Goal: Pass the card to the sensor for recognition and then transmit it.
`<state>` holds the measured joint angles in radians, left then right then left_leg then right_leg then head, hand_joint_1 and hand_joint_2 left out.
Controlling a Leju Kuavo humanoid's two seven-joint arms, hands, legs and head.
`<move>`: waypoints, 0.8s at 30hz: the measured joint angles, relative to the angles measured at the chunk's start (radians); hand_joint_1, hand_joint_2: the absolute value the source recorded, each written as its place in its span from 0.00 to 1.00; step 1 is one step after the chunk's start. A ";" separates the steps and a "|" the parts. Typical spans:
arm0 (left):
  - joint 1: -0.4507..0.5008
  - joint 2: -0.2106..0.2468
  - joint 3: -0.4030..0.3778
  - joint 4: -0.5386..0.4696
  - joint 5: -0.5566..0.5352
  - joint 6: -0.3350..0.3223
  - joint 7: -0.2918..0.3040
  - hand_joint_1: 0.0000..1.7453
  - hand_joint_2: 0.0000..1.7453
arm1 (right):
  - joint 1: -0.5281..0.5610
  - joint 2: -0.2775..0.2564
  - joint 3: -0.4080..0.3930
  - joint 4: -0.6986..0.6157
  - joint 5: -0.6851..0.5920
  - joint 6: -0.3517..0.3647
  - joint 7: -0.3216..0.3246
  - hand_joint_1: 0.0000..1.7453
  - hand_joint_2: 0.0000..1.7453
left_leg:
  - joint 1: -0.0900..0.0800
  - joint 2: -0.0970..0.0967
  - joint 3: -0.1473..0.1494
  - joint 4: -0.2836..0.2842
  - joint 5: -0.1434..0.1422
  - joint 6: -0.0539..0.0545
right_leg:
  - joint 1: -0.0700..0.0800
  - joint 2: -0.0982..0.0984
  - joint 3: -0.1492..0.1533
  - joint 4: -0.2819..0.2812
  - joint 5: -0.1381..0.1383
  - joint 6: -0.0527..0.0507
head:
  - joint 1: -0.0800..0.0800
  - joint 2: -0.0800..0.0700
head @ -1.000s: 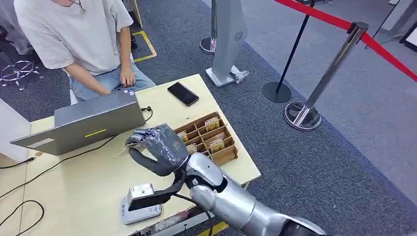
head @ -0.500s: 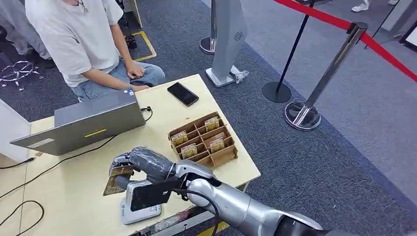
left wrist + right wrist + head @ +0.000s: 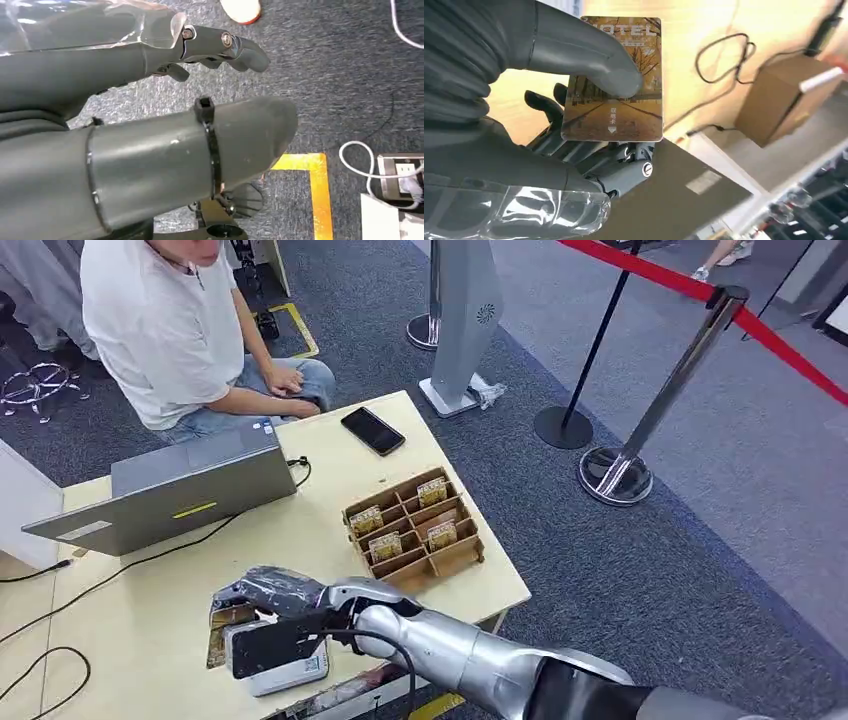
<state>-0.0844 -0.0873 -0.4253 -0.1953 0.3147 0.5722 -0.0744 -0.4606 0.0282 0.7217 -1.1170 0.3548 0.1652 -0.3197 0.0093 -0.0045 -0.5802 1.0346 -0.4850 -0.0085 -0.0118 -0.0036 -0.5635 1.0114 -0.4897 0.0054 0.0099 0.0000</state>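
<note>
My right hand point(image 3: 275, 592) is low over the front of the table, pinching a brown hotel card point(image 3: 222, 632) between its thumb and fingers. The card hangs just left of the white sensor point(image 3: 292, 672), which sits at the table's front edge; whether they touch I cannot tell. In the right wrist view the card point(image 3: 614, 80) faces the camera, with the thumb pressed on it and the fingers point(image 3: 624, 165) behind it. My left hand point(image 3: 125, 160) hangs over the carpet, fingers apart and holding nothing.
A wooden box point(image 3: 415, 525) with several cards stands right of my hand. A grey laptop point(image 3: 170, 490) and its cables lie at the back left, a black phone point(image 3: 372, 430) at the back. A person point(image 3: 170, 330) sits behind the table point(image 3: 300, 530).
My right hand has come down and towards the front left with the card, from beside the wooden box to beside the sensor. The seated person has shifted to the right.
</note>
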 joint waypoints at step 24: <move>-0.013 -0.005 0.000 0.000 -0.024 0.004 0.000 0.00 0.00 | -0.119 0.004 0.103 0.396 -0.018 0.072 0.038 1.00 1.00 | 0.000 0.000 0.000 0.000 0.000 0.000 | 0.000 0.000 0.000 0.000 0.000 0.000 | 0.000 0.000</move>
<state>-0.0972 -0.0927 -0.4257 -0.1953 0.2911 0.5764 -0.0740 -0.5798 0.0324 0.8247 -0.7210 0.3372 0.2369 -0.2816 0.0095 -0.0043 -0.5799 1.0348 -0.4847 -0.0084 -0.0118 -0.0034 -0.5635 1.0114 -0.4892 0.0057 0.0099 0.0000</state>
